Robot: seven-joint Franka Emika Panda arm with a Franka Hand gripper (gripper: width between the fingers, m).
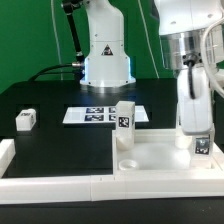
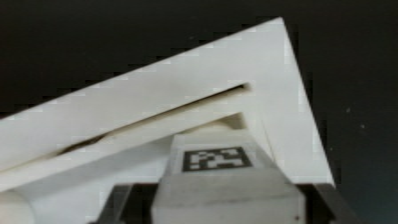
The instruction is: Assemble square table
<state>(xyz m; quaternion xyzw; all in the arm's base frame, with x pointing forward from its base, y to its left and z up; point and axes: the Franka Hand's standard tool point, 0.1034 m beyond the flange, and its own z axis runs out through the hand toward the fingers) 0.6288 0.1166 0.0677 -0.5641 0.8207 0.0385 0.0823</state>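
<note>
White plastic parts were spread across the black tabletop. One leg block was left loose near the left edge, waiting its turn. Another stood upright on the slab. At the slab's right corner the gripper was clamped on a third block, standing in its socket.

- The square table top lies flat on the black table, near the front, toward the exterior view's right.
- One leg block stands upright on the back left part of the top.
- Another leg block stands at the top's right side, between the fingers of the gripper.
- A third leg block lies alone on the table, well off to the left.
- The marker board lies flat behind the top.
- Border rails run along the front.
- The robot's base stands at the back.
</note>
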